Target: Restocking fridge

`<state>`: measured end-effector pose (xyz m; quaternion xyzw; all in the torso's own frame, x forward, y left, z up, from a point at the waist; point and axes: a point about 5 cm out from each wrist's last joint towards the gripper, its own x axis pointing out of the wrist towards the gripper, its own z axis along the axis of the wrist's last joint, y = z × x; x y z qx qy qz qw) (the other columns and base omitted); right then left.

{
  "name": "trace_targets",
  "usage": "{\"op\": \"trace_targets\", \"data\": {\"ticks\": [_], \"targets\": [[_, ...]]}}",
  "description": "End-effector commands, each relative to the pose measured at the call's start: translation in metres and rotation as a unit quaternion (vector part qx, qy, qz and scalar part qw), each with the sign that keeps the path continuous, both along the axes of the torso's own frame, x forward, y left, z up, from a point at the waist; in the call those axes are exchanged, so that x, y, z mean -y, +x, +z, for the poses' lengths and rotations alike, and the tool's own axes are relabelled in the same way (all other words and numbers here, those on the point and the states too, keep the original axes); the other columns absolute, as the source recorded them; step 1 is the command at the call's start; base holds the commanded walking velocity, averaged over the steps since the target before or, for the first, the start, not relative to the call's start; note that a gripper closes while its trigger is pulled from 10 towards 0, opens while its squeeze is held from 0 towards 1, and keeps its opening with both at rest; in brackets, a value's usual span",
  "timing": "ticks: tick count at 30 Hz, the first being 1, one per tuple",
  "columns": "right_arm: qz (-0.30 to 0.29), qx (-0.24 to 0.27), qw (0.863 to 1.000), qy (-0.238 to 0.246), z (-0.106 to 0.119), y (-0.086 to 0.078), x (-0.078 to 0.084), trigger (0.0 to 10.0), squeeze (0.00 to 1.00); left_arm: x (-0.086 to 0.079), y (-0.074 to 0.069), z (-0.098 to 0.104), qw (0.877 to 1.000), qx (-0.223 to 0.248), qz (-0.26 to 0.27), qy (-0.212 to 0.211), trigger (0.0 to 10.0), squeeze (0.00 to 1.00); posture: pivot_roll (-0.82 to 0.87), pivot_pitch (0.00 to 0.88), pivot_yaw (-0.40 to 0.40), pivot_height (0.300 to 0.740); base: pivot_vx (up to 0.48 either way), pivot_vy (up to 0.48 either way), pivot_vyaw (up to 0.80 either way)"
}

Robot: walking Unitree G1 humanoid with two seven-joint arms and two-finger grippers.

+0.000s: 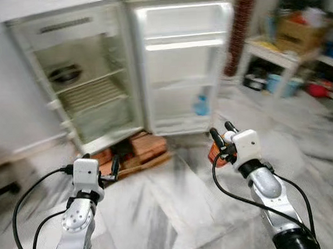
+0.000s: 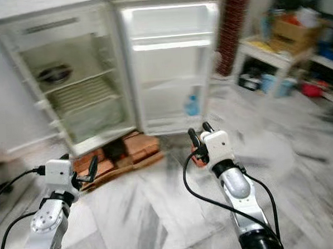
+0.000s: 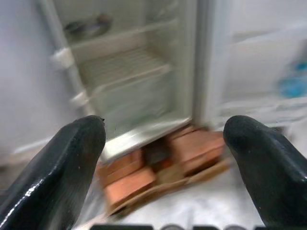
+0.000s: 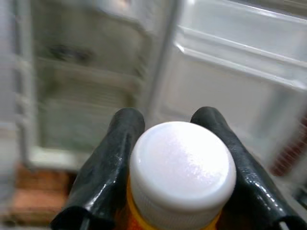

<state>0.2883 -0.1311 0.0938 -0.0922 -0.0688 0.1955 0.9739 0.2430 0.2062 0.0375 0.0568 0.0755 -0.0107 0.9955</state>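
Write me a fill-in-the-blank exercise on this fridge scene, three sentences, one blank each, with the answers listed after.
1. The right gripper is shut on an orange bottle with a white screw ___.
2. The small white fridge stands with its door swung ___.
3. The fridge rests on a stack of reddish ___, while the left gripper hangs open in front of it.

Missing words: cap; open; bricks

Left gripper point(image 3: 163, 143) spread; right gripper point(image 4: 165, 127) clamped
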Motion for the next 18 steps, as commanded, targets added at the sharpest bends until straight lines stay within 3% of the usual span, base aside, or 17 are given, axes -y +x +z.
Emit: {"op": "trace_targets", "data": {"ticks": [1, 7, 15, 18], "targets": [[-0.018, 0.007, 1.000, -0.009, 0.0023, -0.0006, 0.0146, 10.0, 0.00, 0.0106, 0.0068, 0.0074, 1.000, 0.018, -0.017, -0.002, 10.0, 0.00, 0.01, 0.000, -0.051, 0.740, 0.454, 0.000, 0.76], [-0.016, 0.008, 1.000, -0.007, 0.0030, 0.0000, 0.0138, 10.0, 0.00, 0.0121, 0.0070, 0.0072, 1.000, 0.018, -0.019, 0.000, 10.0, 0.00, 0.01, 0.000, -0.049, 0.740, 0.441, 0.000, 0.70], [-0.020, 0.007, 1.000, 0.000, 0.0026, 0.0005, 0.0144, 10.0, 0.00, 0.0132, 0.0078, 0.0066, 1.000, 0.017, -0.021, 0.001, 10.0, 0.00, 0.01, 0.000, -0.048, 0.740, 0.424, 0.000, 0.00], [-0.020, 0.007, 1.000, 0.001, 0.0026, 0.0007, 0.0147, 10.0, 0.00, 0.0143, 0.0082, 0.0064, 1.000, 0.016, -0.022, 0.000, 10.0, 0.00, 0.01, 0.000, -0.049, 0.740, 0.375, -0.295, 0.00]]}}
